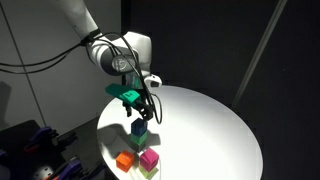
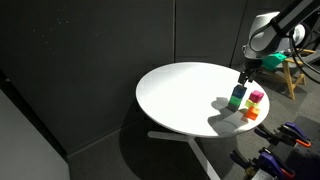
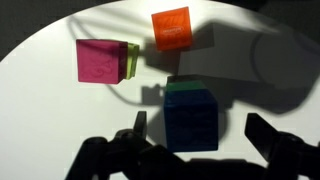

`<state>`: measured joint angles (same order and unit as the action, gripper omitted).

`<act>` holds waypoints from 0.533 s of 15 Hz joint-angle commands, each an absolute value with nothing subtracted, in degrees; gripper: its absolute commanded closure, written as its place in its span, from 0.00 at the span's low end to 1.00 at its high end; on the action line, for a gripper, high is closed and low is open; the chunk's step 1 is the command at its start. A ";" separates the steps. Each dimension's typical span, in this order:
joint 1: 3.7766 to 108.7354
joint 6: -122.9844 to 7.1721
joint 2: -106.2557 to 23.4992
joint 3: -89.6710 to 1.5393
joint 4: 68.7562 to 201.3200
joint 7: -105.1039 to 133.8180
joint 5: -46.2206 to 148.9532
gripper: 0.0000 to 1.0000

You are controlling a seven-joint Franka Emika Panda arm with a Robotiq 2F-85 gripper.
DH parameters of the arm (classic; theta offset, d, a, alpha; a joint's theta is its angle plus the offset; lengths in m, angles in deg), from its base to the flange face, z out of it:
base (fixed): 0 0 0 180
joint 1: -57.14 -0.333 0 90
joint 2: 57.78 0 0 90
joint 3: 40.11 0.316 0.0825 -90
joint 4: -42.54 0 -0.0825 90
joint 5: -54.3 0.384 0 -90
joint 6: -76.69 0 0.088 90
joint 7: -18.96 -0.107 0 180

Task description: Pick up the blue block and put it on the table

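The blue block (image 3: pixel 192 120) sits on top of a green cube (image 3: pixel 185 87), and the stack stands on the round white table (image 3: pixel 40 120). In both exterior views the blue block (image 1: pixel 139 126) (image 2: pixel 238 92) is the top of this short stack. My gripper (image 3: pixel 198 130) is open, with both fingers still above the blue block. In both exterior views the gripper (image 1: pixel 140 112) (image 2: pixel 243 76) hangs just above the stack. Nothing is held.
A magenta cube (image 3: pixel 100 60) on top of a yellow-green cube (image 3: pixel 132 58), and an orange cube (image 3: pixel 171 27), lie close to the stack near the table's edge (image 1: pixel 105 140). The table (image 1: pixel 210 120) (image 2: pixel 180 90) is bare elsewhere. The surroundings are dark.
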<state>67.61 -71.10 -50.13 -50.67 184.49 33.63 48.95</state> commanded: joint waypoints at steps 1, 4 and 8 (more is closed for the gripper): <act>68.14 -70.81 -48.48 -50.32 182.57 32.78 50.38 0.00; 68.31 -70.70 -47.37 -50.32 181.60 33.06 50.63 0.00; 68.39 -70.79 -46.05 -50.20 180.39 33.42 50.46 0.00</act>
<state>67.69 -71.10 -47.31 -50.68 182.22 33.59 49.85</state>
